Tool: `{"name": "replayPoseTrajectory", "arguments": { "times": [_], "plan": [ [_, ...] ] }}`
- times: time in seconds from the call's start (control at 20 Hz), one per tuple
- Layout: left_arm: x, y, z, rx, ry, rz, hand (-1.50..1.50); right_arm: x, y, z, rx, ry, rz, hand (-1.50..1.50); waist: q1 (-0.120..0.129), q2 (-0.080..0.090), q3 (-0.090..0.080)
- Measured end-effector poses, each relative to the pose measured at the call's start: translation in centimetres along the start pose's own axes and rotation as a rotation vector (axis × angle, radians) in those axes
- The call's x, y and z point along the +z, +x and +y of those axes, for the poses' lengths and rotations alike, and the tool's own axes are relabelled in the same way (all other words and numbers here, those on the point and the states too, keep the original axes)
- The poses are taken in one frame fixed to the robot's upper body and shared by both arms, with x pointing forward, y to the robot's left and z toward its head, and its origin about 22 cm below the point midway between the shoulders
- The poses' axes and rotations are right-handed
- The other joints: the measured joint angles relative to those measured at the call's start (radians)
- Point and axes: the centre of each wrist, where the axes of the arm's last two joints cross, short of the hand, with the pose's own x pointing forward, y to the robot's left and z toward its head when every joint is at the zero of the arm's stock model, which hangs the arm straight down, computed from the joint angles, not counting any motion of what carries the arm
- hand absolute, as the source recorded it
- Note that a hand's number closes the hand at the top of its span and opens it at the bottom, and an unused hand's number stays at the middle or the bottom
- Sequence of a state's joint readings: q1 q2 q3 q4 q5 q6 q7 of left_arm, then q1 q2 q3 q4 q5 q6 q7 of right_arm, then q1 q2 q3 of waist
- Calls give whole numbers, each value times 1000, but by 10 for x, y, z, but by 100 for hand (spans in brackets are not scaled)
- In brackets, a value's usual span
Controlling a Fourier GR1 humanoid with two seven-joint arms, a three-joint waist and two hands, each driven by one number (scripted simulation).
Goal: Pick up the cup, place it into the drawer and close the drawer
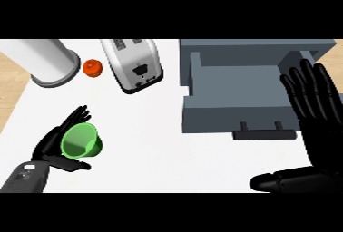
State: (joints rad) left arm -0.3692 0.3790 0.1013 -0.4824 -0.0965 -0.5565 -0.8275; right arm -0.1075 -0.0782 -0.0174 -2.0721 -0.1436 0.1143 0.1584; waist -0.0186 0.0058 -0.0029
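A green cup (81, 141) stands upright on the white counter at the lower left, its mouth up. My left hand (53, 142) is set against the cup's left side, fingers straight along it and thumb stretched out below it, not curled round it. The grey drawer (201, 113) stands pulled out at the upper right, its inside bare, with a dark handle (264, 134) on its front. At the right edge my right hand (320, 136) is open, fingers straight up over the drawer's right wall, thumb pointing left below the handle.
A white toaster (134, 63) stands at the back centre. A small orange-red object (92, 67) sits to its left, beside a white cylinder (47, 61) at the back left. Bare counter (154, 154) lies between the cup and the drawer.
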Motion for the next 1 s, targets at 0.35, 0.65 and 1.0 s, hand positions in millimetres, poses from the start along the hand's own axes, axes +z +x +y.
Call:
{"name": "replayPoseTrajectory", "arguments": {
  "times": [0.35, 0.65, 1.0],
  "plan": [
    [-12, -1, -5, 34, -5, -16, -150, -1, 1, 2, -2, -3, -5, -150, -2, 1, 0],
    [-10, -9, -11, 72, -7, -2, -150, -3, -1, 3, -6, -5, 0, -150, -3, 2, 0],
    [-15, -14, -22, 153, -52, 20, -150, -2, -2, 3, -5, -2, 4, -150, -3, 3, -1]
  ]
}}
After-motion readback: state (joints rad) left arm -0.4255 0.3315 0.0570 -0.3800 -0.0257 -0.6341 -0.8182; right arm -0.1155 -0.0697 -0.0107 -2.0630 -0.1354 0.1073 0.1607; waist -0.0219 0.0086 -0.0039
